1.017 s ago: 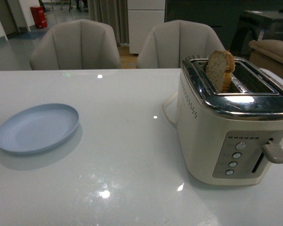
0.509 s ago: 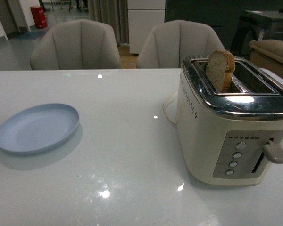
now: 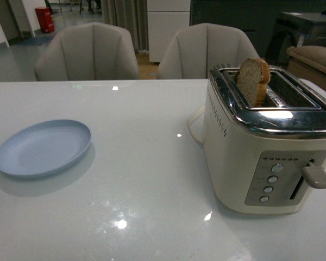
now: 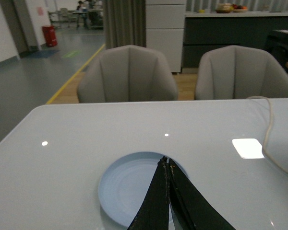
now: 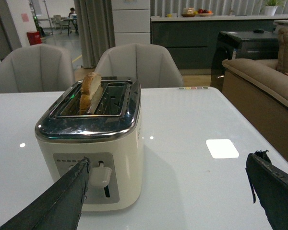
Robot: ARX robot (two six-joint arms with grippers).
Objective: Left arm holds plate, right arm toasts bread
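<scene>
Front view shows nothing shifted over the past second: the bread (image 3: 254, 80) stands upright in the toaster (image 3: 269, 147), the plate (image 3: 42, 148) alone on the bench (image 3: 146, 179). Left gripper (image 4: 167, 165) hovers pressed together above the plate; right gripper (image 5: 170, 184), spread wide, faces the toaster, so pickup seems pending.

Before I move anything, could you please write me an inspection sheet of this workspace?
Surface: glossy white table, lamp reflections on it.
Job's things: pale blue plate flat and bare on the table; bread standing upright in a slot of the cream toaster, lever up.
Clutter: nothing seen.
Grippers: left claw shut above the plate, holding nothing; right claw open, facing the toaster's lever side.
Cables: pale cord looping from the toaster's side.
Surroundings: two beige chairs behind the table, sofa alongside.
</scene>
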